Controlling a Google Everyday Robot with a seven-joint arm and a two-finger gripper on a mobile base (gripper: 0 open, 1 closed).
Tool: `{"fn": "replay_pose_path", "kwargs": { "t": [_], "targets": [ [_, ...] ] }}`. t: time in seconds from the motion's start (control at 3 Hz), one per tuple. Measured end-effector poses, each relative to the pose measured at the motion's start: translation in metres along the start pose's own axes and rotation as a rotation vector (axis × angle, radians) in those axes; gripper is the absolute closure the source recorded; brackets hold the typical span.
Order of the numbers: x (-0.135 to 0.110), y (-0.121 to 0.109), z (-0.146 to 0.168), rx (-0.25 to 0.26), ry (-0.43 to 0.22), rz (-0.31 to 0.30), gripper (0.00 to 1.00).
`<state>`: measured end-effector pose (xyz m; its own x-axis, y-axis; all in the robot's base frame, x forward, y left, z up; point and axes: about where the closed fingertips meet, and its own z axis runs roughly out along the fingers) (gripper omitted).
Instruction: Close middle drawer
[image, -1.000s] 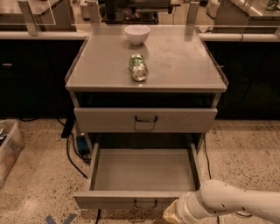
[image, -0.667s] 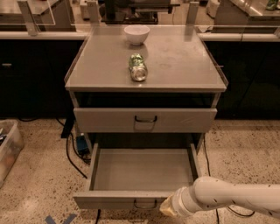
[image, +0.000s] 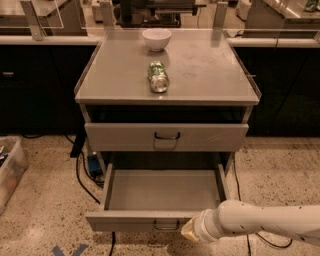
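Well out past the front edge of the grey metal counter (image: 210, 75): wide, shallow grey metal middle drawer (image: 125, 220), open.
Seemingly touching its front, right of centre: cream-tipped white gripper (image: 192, 231); clenched.

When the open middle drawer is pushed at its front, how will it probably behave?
The middle drawer looks empty, so it should probably slide in lightly. It looks like rigid metal, so the front likely will not flex. The gripper sits right of the handle, so an off-centre push might skew it.

bowl (image: 156, 39) behind can (image: 158, 76) on cabinet top (image: 210, 70) | end effector (image: 191, 231) before middle drawer (image: 125, 220) front
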<state>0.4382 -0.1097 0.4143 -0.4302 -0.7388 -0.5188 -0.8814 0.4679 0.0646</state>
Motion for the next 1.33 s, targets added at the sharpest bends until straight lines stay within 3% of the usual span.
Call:
{"fn": "replay_pose_path", "kwargs": {
  "t": [0.67,1.33],
  "targets": [
    [-0.018,-0.019,0.0,0.119,-0.061,0.0,1.0],
    [-0.017,-0.025,0.005,0.102,-0.041,0.006,1.0]
  ]
}}
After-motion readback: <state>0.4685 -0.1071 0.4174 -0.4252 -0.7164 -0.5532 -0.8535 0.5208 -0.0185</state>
